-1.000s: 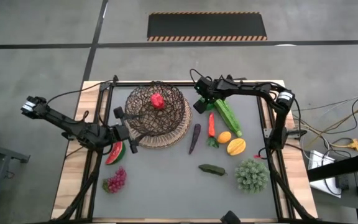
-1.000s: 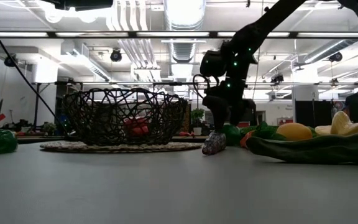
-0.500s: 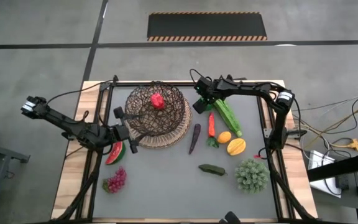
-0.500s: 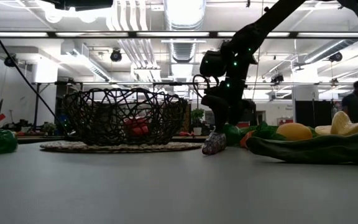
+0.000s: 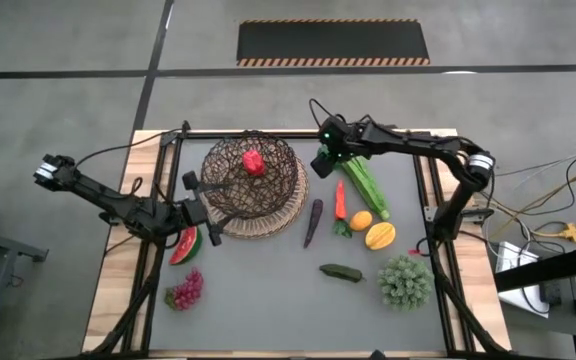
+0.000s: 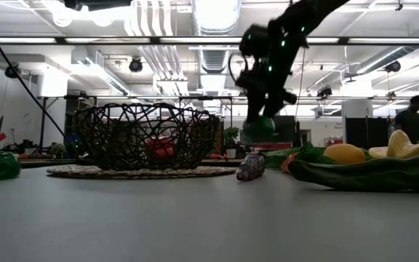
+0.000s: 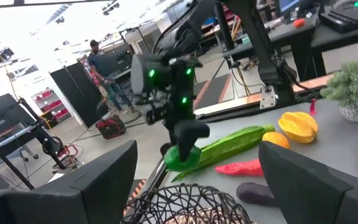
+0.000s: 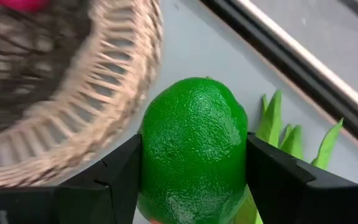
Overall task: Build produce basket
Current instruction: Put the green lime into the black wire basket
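Green pepper (image 8: 193, 152) is clamped across its rounded sides by right gripper (image 5: 327, 160), lifted off the table just beside the basket (image 5: 251, 183). Judged light, rigid, glossy and slip-prone. Left gripper (image 5: 200, 210) is parked beside the basket, jaws spread, empty.

Open basket (image 5: 251, 186) top, table (image 5: 268, 290) front bare

Right arm: dark, six-joint, reaching from the table's right edge across its far side, elbow bent. Right gripper (image 5: 325, 163): raised clear of the table surface, two dark fingers (image 8: 114, 171) clamped on opposite sides of a round, pebbled green toy fruit (image 8: 193, 147).

Left arm: dark, extended high above the table from the left edge. Left gripper (image 5: 211, 210): fingers spread apart, holding nothing.
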